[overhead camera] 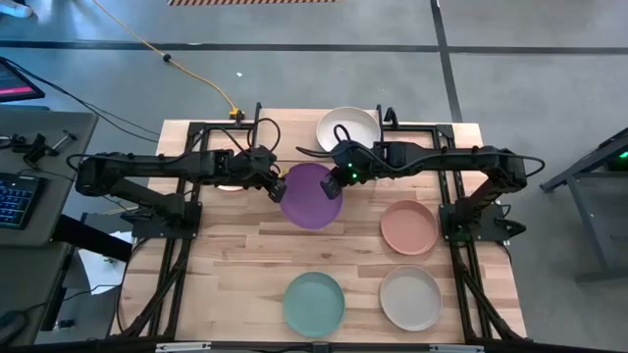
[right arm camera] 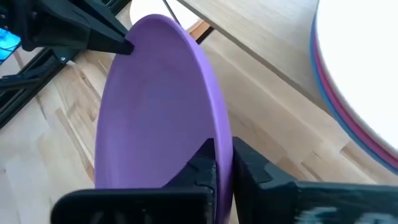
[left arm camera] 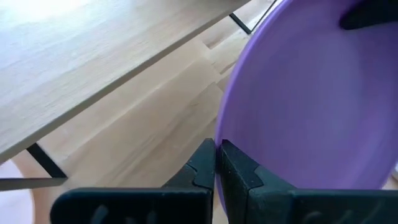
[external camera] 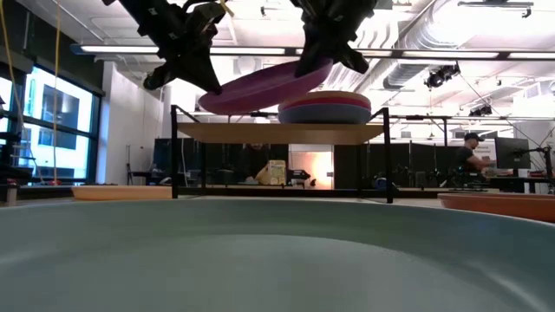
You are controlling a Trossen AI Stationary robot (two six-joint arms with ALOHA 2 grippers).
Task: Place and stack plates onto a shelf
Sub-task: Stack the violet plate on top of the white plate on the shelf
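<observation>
The purple plate [overhead camera: 312, 196] hangs tilted in the air just in front of the shelf [external camera: 282, 133], with a gripper at each side. My left gripper [overhead camera: 278, 188] is shut on its left rim and my right gripper [overhead camera: 339, 182] on its right rim. In the low view the plate [external camera: 260, 87] slants, its left side lower, at about the height of the shelf board. On the right half of the shelf sits a stack [external camera: 325, 108] of the magenta, blue and cream plates, with cream on top [overhead camera: 348, 127]. My left gripper [left arm camera: 217, 146] pinches the purple plate's rim [left arm camera: 219, 134] between its two fingers, coming from the table's left side, one finger on each face. The plate is lifted clear and tilted. My right gripper [right arm camera: 222, 146] pinches the opposite rim [right arm camera: 219, 127] between its two fingers from the right side. The plate is held off the table between the two arms.
The salmon plate [overhead camera: 409, 226], the beige plate [overhead camera: 410, 297] and the teal plate [overhead camera: 314, 302] lie on the tabletop in front of the shelf; the teal one fills the low view's foreground [external camera: 260, 260]. A pale plate [overhead camera: 228, 186] shows partly under the left arm. The shelf's left half [left arm camera: 93, 56] is bare.
</observation>
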